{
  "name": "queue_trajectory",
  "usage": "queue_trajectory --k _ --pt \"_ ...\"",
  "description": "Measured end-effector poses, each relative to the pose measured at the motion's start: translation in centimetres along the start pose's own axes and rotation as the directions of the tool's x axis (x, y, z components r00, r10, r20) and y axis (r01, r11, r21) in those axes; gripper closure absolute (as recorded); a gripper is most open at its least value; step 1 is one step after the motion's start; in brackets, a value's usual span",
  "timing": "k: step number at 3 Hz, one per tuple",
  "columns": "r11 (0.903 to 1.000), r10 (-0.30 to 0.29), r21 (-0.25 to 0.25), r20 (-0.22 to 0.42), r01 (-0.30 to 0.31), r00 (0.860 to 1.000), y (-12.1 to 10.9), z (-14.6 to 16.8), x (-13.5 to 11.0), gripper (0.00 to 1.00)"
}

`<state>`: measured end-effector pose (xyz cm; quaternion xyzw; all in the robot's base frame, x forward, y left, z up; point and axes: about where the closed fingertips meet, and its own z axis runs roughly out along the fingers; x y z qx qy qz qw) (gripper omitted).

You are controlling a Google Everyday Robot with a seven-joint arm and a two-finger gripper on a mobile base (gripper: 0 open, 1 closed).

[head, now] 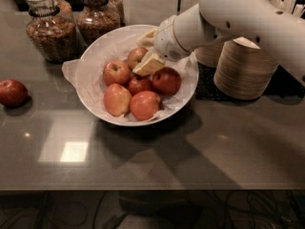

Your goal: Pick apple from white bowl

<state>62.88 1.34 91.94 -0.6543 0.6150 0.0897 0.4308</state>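
Note:
The white bowl (90, 61), wide, shallow and lined with crinkled white paper, stands on the dark counter and holds several red-yellow apples. My gripper (142, 52), at the end of the white arm (224, 13), is down inside the bowl at its back right. It is at the rear apple (133, 57) and just above a dark red apple (166, 81). Other apples lie at the left (116, 72), front left (117, 99) and front (145, 105) of the bowl.
A lone red apple (12, 92) lies on the counter at the far left. Two glass jars (50, 25) of brown food stand behind the bowl. Stacked beige paper bowls (245, 68) stand right of it, under the arm.

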Motion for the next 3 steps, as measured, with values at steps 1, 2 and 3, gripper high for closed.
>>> queue_trajectory --k 1,2,3 --pt "0.9952 -0.071 0.071 0.03 0.068 0.997 -1.1 -3.9 -2.8 1.0" --pt "0.9803 -0.152 0.135 0.054 0.144 0.987 -1.5 -8.0 -5.6 1.0" --pt "0.9803 -0.152 0.135 0.054 0.144 0.987 -1.5 -8.0 -5.6 1.0"
